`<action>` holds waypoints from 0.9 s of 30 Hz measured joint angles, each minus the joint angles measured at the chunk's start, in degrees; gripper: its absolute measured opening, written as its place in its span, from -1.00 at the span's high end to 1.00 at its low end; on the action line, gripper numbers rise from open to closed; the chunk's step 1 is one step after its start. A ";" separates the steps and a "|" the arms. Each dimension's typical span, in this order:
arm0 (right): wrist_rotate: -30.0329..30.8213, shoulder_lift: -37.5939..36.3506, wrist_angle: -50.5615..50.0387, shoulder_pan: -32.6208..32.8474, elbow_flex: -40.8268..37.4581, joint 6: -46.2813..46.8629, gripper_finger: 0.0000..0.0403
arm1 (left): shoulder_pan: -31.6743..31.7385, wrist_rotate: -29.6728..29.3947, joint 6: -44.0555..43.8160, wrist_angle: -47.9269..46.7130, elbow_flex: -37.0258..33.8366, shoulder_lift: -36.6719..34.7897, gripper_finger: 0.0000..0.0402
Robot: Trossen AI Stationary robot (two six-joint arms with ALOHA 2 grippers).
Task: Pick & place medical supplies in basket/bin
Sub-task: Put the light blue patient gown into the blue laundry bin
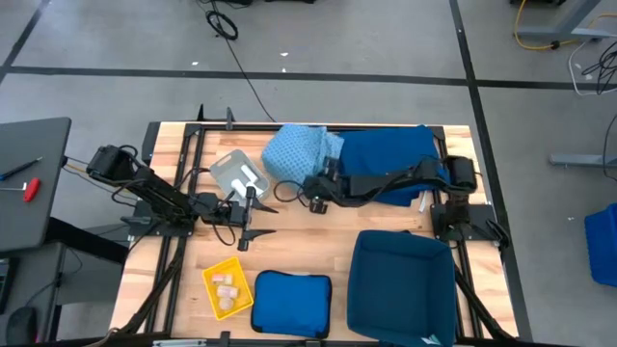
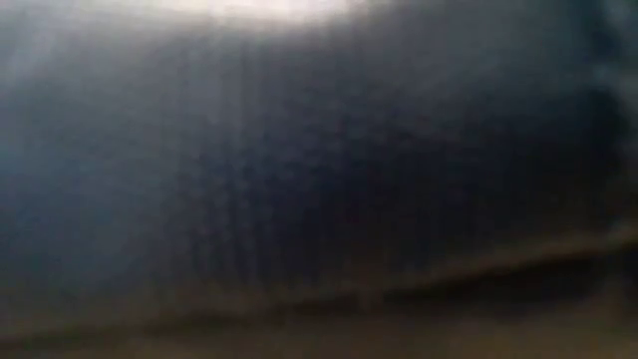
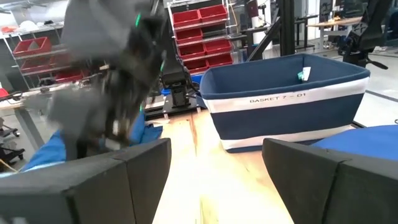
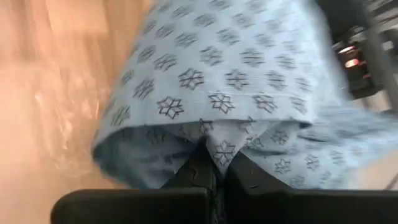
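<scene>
A light blue patterned cloth (image 1: 299, 154) lies at the far middle of the table, partly over a larger dark blue cloth (image 1: 390, 159). My right gripper (image 1: 311, 190) reaches in from the right and is shut on the patterned cloth (image 4: 230, 68) at its near edge. My left gripper (image 1: 249, 210) stands open beside the grey tray (image 1: 234, 173), holding nothing; in its wrist view the fingers (image 3: 137, 174) are wide apart. Pale packets (image 1: 225, 287) lie in the yellow mesh basket (image 1: 228, 270). The dark blue bin (image 1: 400, 284) stands at the near right. My right gripper pinches a bunched fold of the patterned cloth (image 4: 224, 149) between its two fingers, at the cloth's near edge. The fingers slant down from the table's right side. The cloth rises in a tent over the fingertips, and the rest of it lies on the table.
A flat blue pad (image 1: 289, 301) lies at the near edge between basket and bin. The grey tray holds white items (image 1: 247, 177). The low view is filled by a blurred dark surface. Bare wood shows in the table's middle (image 1: 308, 236).
</scene>
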 joint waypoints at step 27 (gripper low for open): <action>5.86 -20.13 -31.59 11.07 0.17 19.59 0.96 | 0.00 -0.04 -0.44 -0.19 0.00 0.00 -0.28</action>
